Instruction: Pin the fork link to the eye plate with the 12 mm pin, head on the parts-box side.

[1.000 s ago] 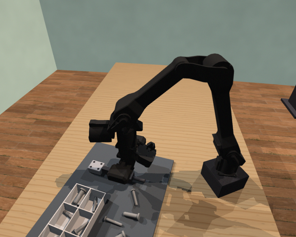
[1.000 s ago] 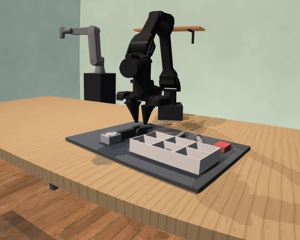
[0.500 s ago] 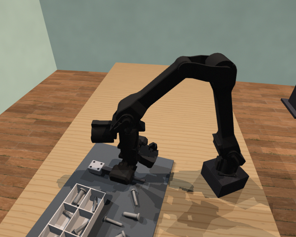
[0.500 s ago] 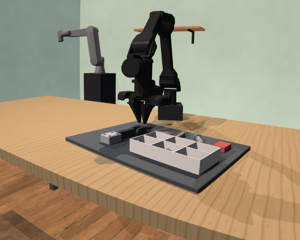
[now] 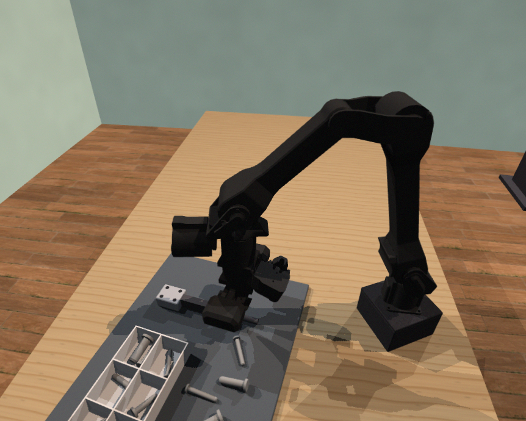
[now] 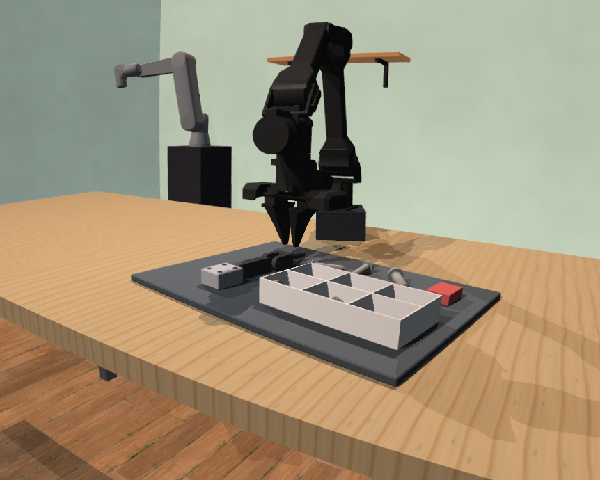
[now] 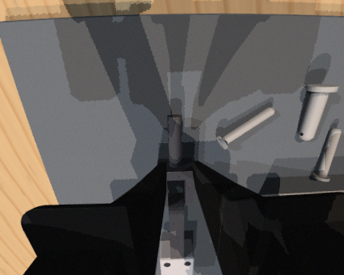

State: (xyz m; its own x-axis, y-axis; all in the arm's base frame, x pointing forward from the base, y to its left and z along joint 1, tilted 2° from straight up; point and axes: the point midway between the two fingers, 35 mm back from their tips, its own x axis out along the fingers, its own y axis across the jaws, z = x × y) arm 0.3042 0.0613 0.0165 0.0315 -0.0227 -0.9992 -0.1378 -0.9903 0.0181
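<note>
My gripper (image 6: 290, 245) (image 7: 179, 166) hangs above the fork link. Its fingertips stand a small gap apart with nothing seen between them. The dark fork link (image 6: 281, 262) (image 7: 180, 175) lies on the mat; its rod (image 5: 251, 320) (image 7: 174, 140) points away from the eye plate. The eye plate's light block (image 5: 170, 294) (image 6: 221, 276) (image 7: 177, 269) has a dark bar running to the fork. The eye in the fork is partly hidden, and no pin can be made out there. Loose pins (image 5: 239, 351) (image 5: 232, 383) (image 5: 201, 393) (image 7: 246, 125) (image 7: 314, 113) lie beside the fork link; which is 12 mm I cannot tell.
The white parts box (image 6: 331, 315) stands on the grey mat (image 6: 155, 279), with pins (image 5: 141, 348) (image 5: 144, 404) in its compartments. A red block (image 6: 445, 293) lies at the mat's far end from the eye plate. A second arm (image 6: 186, 92) stands behind the table.
</note>
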